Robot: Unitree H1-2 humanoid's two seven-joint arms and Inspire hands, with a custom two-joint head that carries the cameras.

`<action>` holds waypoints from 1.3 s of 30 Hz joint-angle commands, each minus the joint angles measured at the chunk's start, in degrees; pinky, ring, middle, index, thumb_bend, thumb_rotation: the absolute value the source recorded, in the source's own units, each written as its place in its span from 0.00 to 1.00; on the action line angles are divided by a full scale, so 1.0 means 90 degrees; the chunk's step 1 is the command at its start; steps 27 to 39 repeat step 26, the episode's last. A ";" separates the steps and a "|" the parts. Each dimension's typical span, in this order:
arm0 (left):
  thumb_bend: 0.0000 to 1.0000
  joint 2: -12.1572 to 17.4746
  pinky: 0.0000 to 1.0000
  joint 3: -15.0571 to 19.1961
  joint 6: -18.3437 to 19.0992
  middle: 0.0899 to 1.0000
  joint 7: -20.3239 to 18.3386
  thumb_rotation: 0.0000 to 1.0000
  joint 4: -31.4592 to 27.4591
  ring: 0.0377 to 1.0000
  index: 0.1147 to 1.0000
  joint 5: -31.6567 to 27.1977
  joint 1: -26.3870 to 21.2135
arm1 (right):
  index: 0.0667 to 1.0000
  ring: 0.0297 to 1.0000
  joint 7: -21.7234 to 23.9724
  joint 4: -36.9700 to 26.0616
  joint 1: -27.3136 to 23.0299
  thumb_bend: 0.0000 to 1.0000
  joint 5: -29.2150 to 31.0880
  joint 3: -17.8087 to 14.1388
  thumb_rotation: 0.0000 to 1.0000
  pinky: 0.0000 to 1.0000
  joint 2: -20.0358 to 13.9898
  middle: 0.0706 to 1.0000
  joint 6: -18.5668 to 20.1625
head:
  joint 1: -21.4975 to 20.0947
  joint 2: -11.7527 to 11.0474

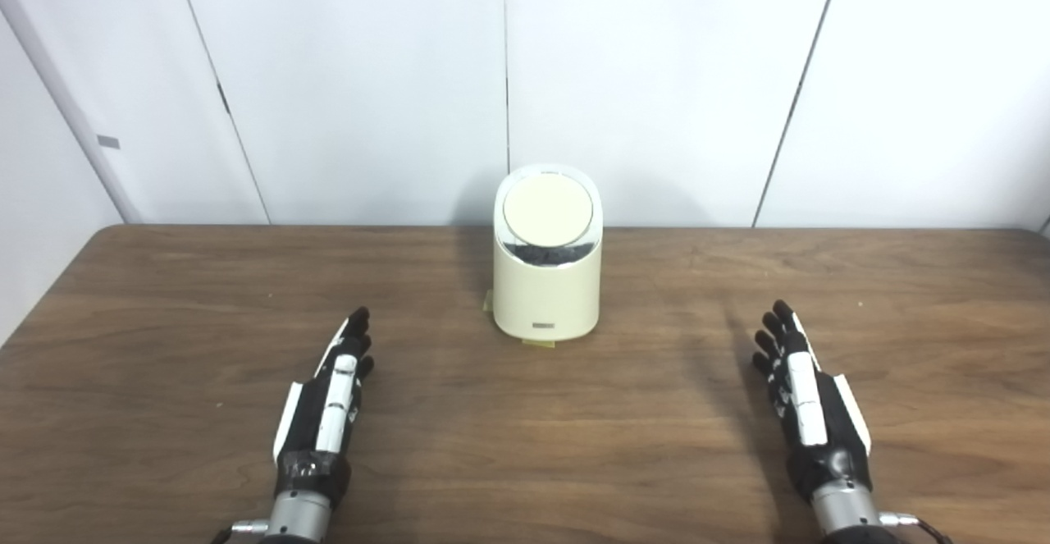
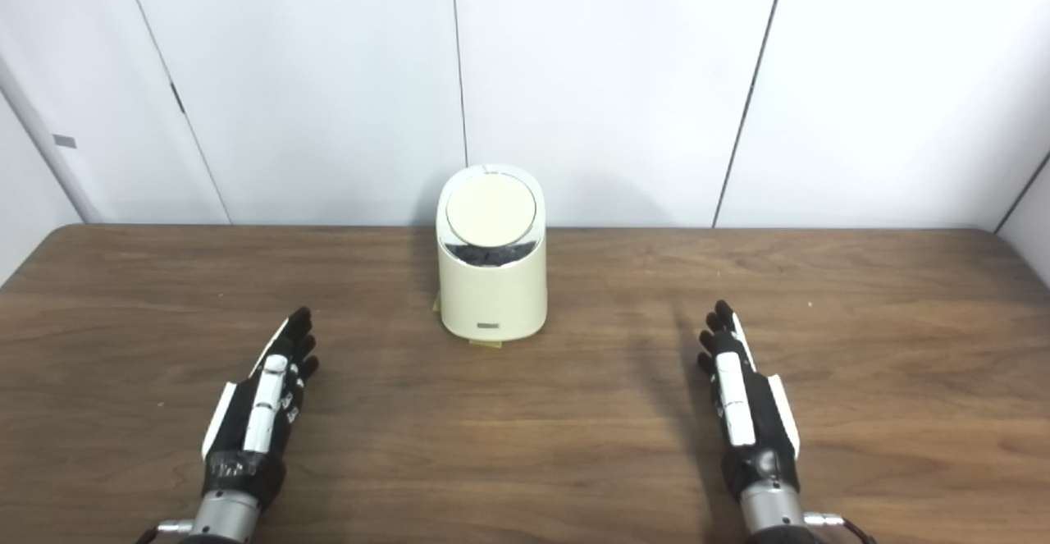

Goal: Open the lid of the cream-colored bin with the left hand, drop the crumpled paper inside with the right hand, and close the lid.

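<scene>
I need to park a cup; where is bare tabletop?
Bare table lies between the left hand and right hand, in front of the bin, and on both sides of it. Nowhere looks crowded.

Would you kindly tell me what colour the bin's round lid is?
Cream, like the bin; the lid shows best in the left eye view.

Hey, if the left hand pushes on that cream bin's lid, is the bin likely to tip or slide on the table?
The cream bin looks taller than wide, so a sideways push could perhaps tip it. Its smooth, glossy shell suggests light plastic that might slide on the wooden table. Yellowish tabs at its base, possibly tape, may hold it. The round lid tilts toward the robot, so pressing there probably pushes it backward.
</scene>
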 commanded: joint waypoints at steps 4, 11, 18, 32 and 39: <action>0.42 0.0026 1.00 -0.0040 0.0032 0.99 0.0027 0.90 -0.0069 1.00 1.00 -0.0003 0.0046 | 0.98 0.97 0.0057 -0.0260 -0.0169 0.54 0.0032 0.0000 0.95 0.96 -0.0027 0.98 -0.0035 | -0.0014 0.0020; 0.43 0.0025 1.00 -0.0040 -0.0020 0.99 0.0030 0.89 -0.0021 1.00 1.00 -0.0018 0.0029 | 0.97 0.96 0.0039 -0.0222 -0.0195 0.55 0.0019 -0.0012 0.96 0.94 -0.0021 0.97 -0.0053 | -0.0014 0.0031; 0.43 0.0037 1.00 -0.0039 0.0019 0.99 0.0026 0.90 -0.0045 1.00 1.00 -0.0035 0.0039 | 0.99 0.97 0.0068 -0.0243 -0.0183 0.53 -0.0017 0.0028 0.98 0.95 -0.0041 0.97 -0.0047 | -0.0014 0.0031; 0.45 0.0054 1.00 -0.0031 0.0063 0.98 0.0045 0.91 -0.0063 1.00 0.99 -0.0019 0.0039 | 0.98 0.96 0.0053 -0.0282 -0.0169 0.55 0.0001 0.0010 0.96 0.95 -0.0017 0.97 -0.0013 | -0.0044 0.0058; 0.45 0.0054 1.00 -0.0031 0.0063 0.98 0.0045 0.91 -0.0063 1.00 0.99 -0.0019 0.0039 | 0.98 0.96 0.0053 -0.0282 -0.0169 0.55 0.0001 0.0010 0.96 0.95 -0.0017 0.97 -0.0013 | -0.0044 0.0058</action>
